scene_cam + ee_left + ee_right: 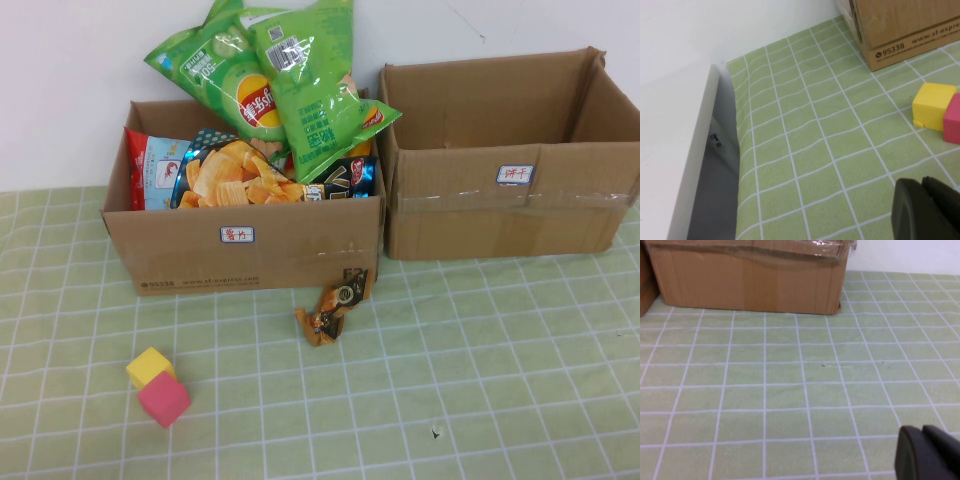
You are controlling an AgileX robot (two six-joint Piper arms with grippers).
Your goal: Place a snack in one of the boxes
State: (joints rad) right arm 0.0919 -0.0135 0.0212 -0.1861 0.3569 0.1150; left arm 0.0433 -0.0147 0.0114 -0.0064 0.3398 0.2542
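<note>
Snack (pixel 334 307) lies on cloth (pixel 480 360), leaning against left box (pixel 240 255), long axis tilted toward it. Right box (pixel 505 215) empty. Left gripper (pixel 927 210) and right gripper (pixel 927 452) low at near edge; jaws closed, nothing held. Neither arm clearly nearer.

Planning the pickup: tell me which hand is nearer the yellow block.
Left. The left hand hangs just short of the yellow block; the right hand faces the right box, with no block in sight.
</note>
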